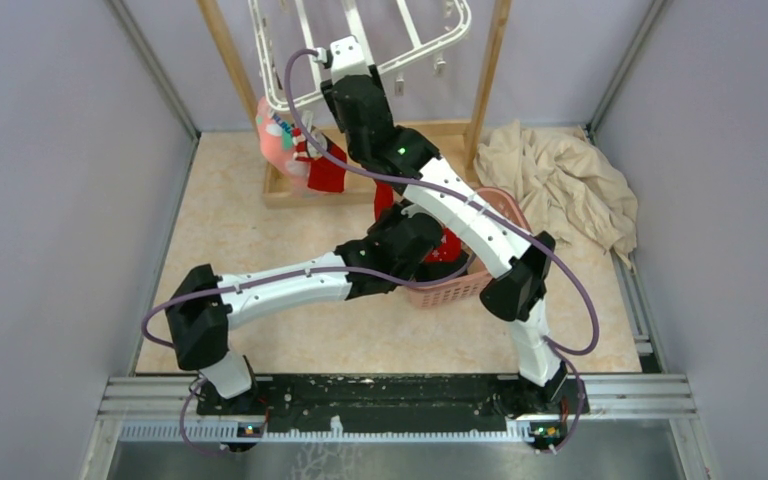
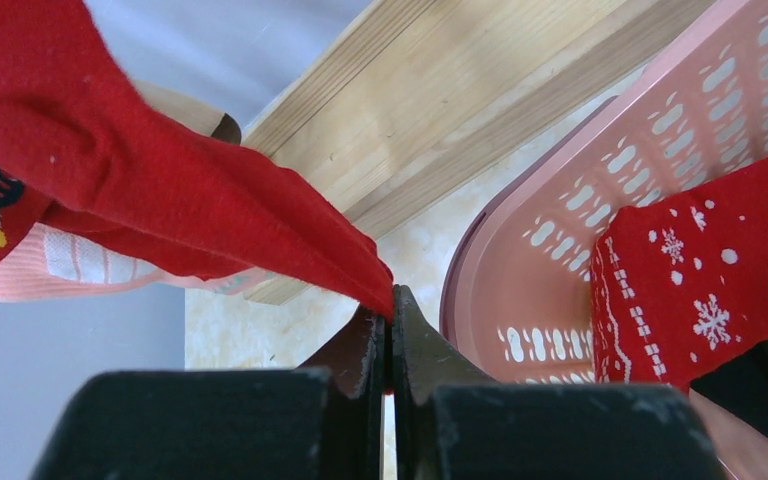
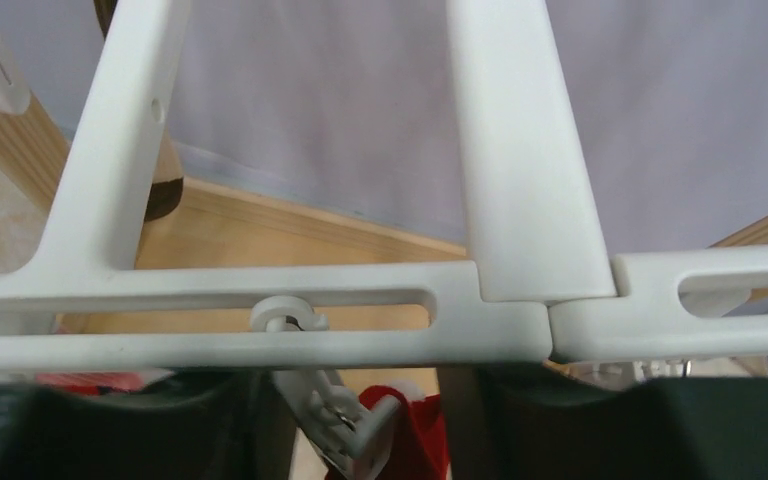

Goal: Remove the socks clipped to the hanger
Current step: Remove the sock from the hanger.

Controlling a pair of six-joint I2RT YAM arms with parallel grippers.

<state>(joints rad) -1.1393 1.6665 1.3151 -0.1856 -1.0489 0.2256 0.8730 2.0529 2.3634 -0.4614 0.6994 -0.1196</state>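
The white hanger [image 1: 400, 45] hangs tilted from the wooden frame; its front rail [image 3: 360, 320] crosses the right wrist view. My right gripper [image 1: 345, 58] is up at that rail, its jaws open [image 3: 360, 405] on either side of a white clip [image 3: 345, 425] that grips a red sock [image 3: 418, 435]. My left gripper [image 2: 390, 330] is shut on the tip of a plain red sock [image 2: 160, 170], which stretches up and left. In the top view the left gripper [image 1: 392, 222] is mostly visible beside the right arm. A pink sock [image 1: 278, 135] and a red sock [image 1: 328, 172] hang from the hanger.
A pink lattice basket [image 1: 460, 288] stands under the arms and holds a red snowflake sock [image 2: 720, 270]. The wooden frame's base [image 1: 290, 192] and posts [image 1: 488, 70] stand at the back. A beige cloth [image 1: 565, 180] lies at the back right. Grey walls close in both sides.
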